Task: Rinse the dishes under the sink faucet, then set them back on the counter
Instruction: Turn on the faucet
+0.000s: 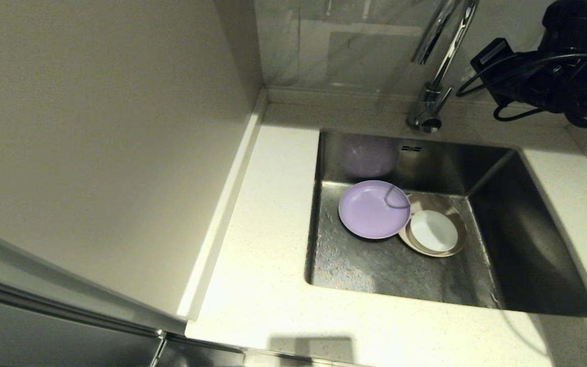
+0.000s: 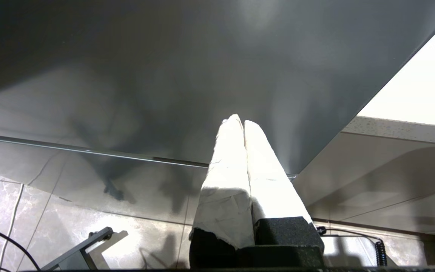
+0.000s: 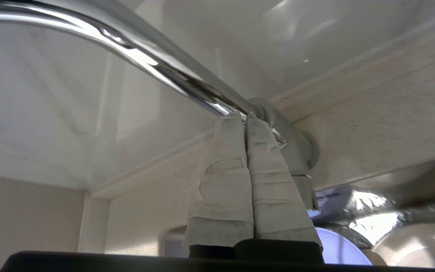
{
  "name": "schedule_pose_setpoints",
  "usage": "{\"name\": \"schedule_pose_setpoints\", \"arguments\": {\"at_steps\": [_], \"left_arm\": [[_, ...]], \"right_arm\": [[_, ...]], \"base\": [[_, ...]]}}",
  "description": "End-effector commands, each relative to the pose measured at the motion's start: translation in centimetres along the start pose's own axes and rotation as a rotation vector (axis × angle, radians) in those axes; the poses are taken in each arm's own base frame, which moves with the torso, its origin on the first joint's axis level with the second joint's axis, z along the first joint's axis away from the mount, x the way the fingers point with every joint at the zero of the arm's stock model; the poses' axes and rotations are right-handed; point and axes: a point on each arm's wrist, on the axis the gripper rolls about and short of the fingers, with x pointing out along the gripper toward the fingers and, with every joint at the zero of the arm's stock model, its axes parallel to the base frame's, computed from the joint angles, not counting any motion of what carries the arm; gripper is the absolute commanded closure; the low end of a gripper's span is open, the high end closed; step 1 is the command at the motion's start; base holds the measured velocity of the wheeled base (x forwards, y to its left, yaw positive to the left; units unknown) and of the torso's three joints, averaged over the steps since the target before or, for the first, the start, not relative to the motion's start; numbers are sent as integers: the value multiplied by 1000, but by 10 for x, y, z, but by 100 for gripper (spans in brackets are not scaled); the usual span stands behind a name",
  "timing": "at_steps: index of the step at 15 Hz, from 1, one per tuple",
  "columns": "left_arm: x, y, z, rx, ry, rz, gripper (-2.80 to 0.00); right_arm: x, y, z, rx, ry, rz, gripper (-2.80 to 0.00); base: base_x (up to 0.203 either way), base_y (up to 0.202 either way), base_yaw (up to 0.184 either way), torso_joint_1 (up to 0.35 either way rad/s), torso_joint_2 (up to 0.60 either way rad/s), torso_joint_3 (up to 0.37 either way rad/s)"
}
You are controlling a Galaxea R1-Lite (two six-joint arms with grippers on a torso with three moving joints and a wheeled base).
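Right hand (image 3: 244,115) pressed together, near faucet (image 3: 172,77); left hand (image 2: 239,121) together, parked under counter (image 2: 391,128).

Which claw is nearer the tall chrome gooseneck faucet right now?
Right. The right claw, shut, is just short of the tall chrome gooseneck faucet; the left claw, shut, hangs below counter level, away from it.

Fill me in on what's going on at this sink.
All three dishes lie in the sink: the purple plate, and the white bowl sitting on the beige plate. The right gripper, shut and empty, is up beside the faucet. The left gripper is shut, parked off to the side.
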Motion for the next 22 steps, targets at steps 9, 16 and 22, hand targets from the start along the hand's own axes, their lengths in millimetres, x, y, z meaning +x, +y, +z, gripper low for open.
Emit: {"name": "schedule_pose_setpoints", "arguments": {"at_steps": [9, 16, 22], "left_arm": [[0, 0, 0, 0, -3, 0, 0], [0, 0, 0, 0, -3, 0, 0], [0, 0, 0, 0, -3, 0, 0]], "right_arm": [[15, -12, -19, -54, 99, 57, 0], [22, -18, -27, -78, 130, 81, 0], [21, -34, -25, -154, 201, 22, 0]], "base": [[0, 0, 0, 0, 0, 0], [0, 0, 0, 0, 0, 0], [0, 0, 0, 0, 0, 0]]}}
